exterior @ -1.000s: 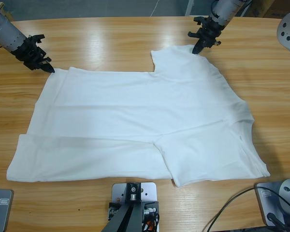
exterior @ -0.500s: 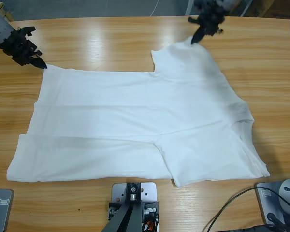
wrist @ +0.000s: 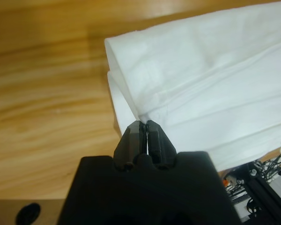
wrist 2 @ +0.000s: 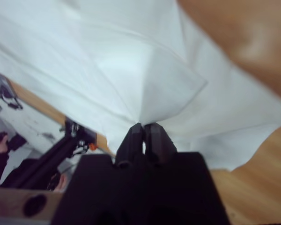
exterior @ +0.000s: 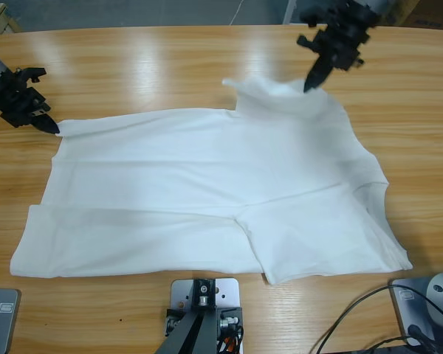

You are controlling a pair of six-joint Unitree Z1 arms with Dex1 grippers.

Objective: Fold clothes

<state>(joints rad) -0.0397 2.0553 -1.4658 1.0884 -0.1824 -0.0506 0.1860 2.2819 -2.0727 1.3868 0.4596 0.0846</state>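
Plain white short-sleeved cotton T-shirt point(exterior: 207, 192) spread across the wooden counter point(exterior: 170, 66). Left gripper point(wrist: 144, 126) fingers clamped on hem corner near left edge; right gripper point(wrist 2: 144, 129) fingers clamped on raised sleeve near far edge.

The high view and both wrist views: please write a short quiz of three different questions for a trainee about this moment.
1. True or false: both grippers are shut on the T-shirt.
2. Which part does the right gripper lift off the table? A. the hem corner B. the far sleeve C. the near sleeve
3. Fill in: the left gripper pinches the shirt at a far corner of its ____.

Key
1. True. Each wrist view shows the jaws closed with white cloth between them.
2. B. The far sleeve rises in a peak to the gripper, while the near sleeve lies flat.
3. Hem.
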